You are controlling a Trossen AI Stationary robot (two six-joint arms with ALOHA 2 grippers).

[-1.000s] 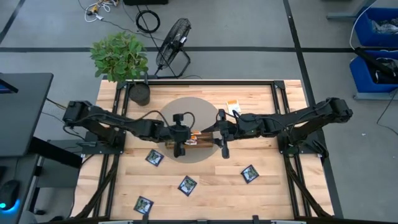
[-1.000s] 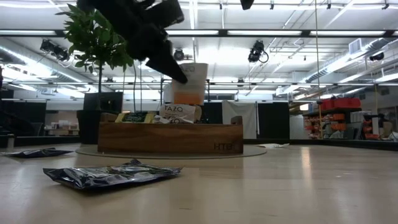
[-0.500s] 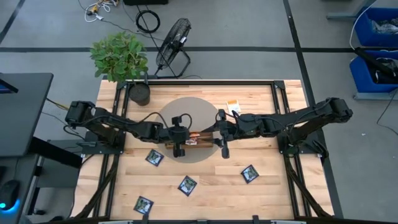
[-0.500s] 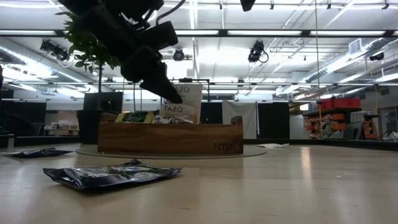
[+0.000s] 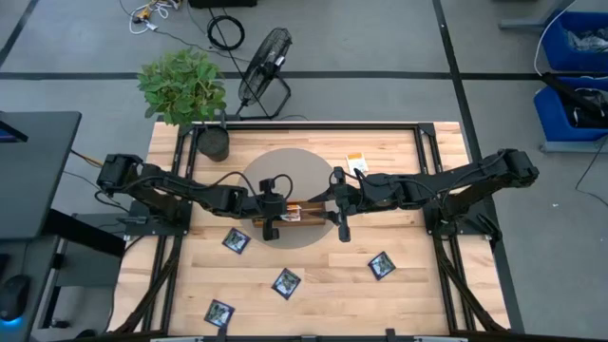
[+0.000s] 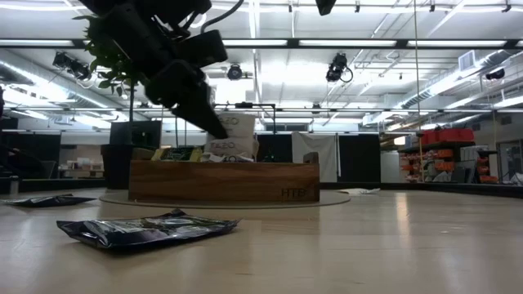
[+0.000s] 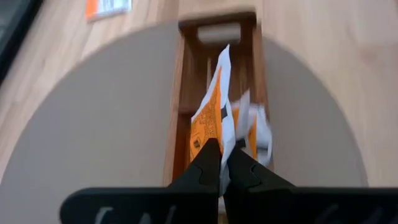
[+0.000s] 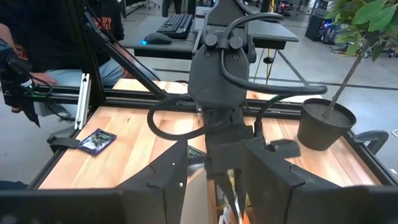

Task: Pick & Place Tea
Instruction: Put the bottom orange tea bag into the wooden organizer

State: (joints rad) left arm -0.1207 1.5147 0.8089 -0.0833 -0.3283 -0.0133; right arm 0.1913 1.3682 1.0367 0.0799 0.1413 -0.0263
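A long brown wooden tray (image 5: 302, 215) lies on a round grey mat (image 5: 290, 176) and holds several tea sachets (image 6: 184, 153) standing on edge. My left gripper (image 7: 221, 148) is above the tray's left end, shut on an orange-and-white tea sachet (image 7: 211, 109). My right gripper (image 5: 340, 226) hangs open over the tray's right end with nothing between its fingers. Several dark navy sachets (image 5: 236, 240) (image 5: 286, 282) (image 5: 381, 265) lie flat on the table's near half. An orange-and-white sachet (image 5: 356, 163) lies flat at the far right. My left gripper pinches the orange-and-white sachet by one edge (image 7: 219, 134) between its two fingers, which slant down from the table's left. The sachet stands on edge, reaching away from the fingers along the tray. Its lower part (image 6: 233, 145) is down among the sachets in the tray.
A potted plant (image 5: 185, 90) stands at the table's far left corner, and a fan (image 5: 264, 62) on the floor behind it. One navy sachet (image 6: 147, 230) lies close to the low camera. A person sits beyond the table (image 8: 37, 56).
My left gripper has gone down toward the tray and a little toward the table's left edge, rolling slightly. The orange-and-white sachet in it has sunk from above the tray's sachets to in among them.
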